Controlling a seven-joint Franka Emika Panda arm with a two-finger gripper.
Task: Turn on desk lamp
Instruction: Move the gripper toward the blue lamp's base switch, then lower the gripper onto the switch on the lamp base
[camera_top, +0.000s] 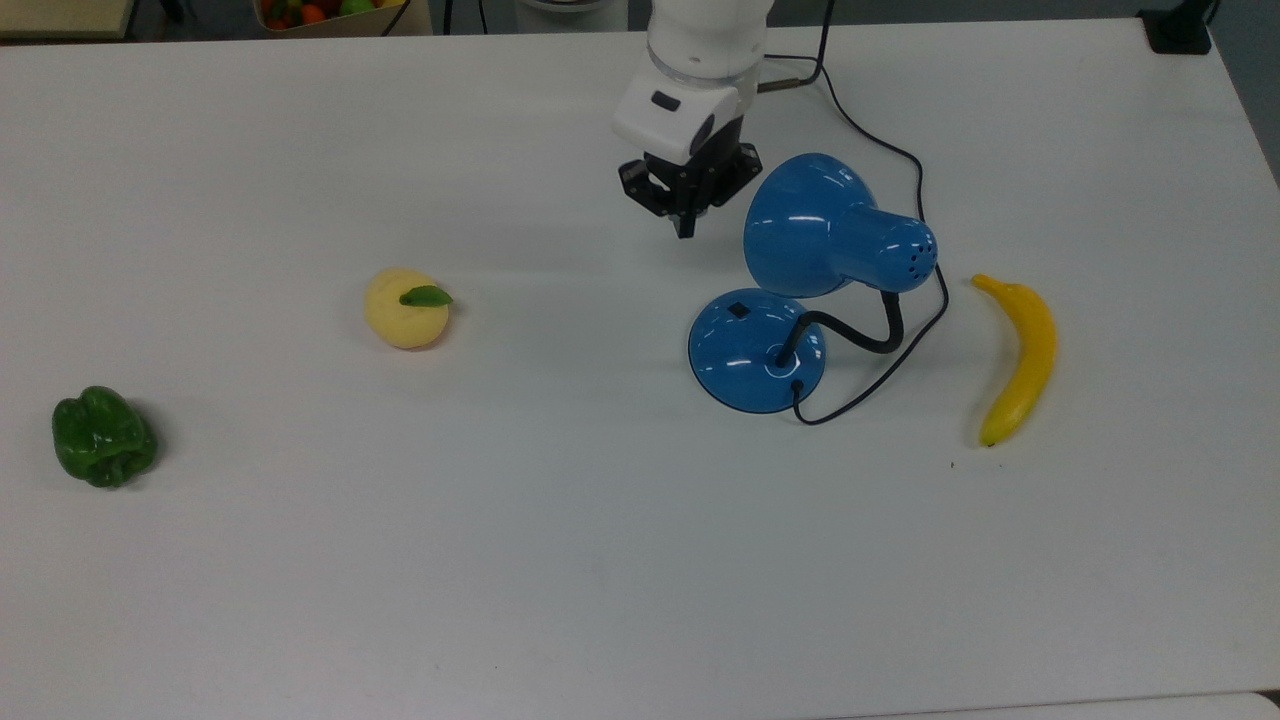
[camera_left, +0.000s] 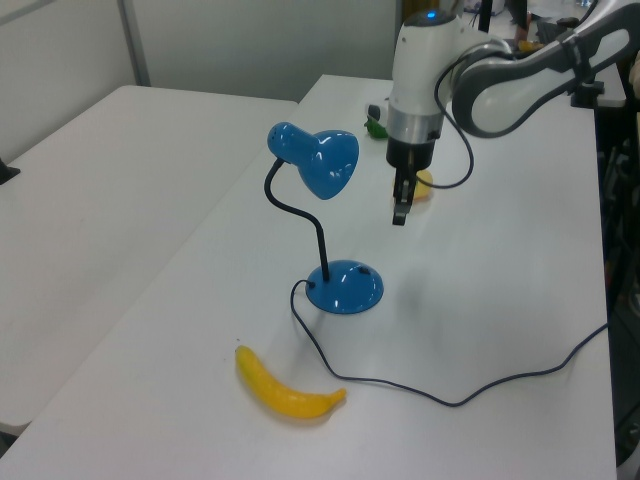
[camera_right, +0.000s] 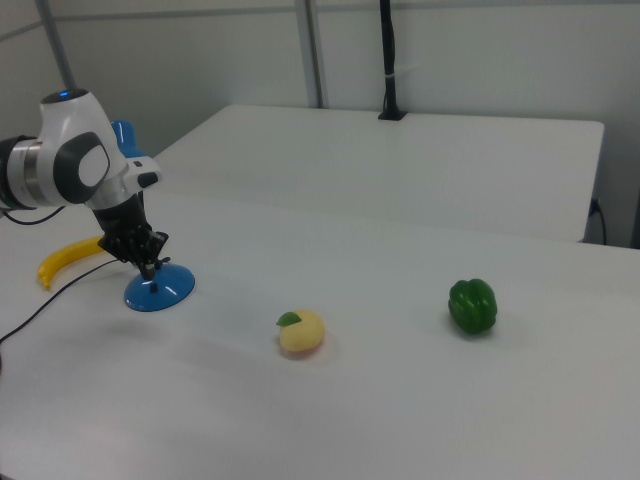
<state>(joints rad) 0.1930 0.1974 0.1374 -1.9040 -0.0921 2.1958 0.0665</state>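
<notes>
You are looking at a shiny blue desk lamp (camera_top: 800, 290) standing on the white surface (camera_top: 560, 560), with a cone shade, a round base with a little black switch, a bendy black neck and a black cord. Your gripper (camera_top: 685, 228) is hanging just beside the shade, above the surface, pinched closed and holding nothing.

Blue lamp (camera_top: 810, 270) with black neck and cord (camera_top: 880, 130); yellow banana (camera_top: 1018, 358); pale yellow fruit (camera_top: 405, 308), green leaf; green pepper (camera_top: 102, 437); white table (camera_top: 600, 560); white arm, black gripper (camera_top: 686, 228).
</notes>
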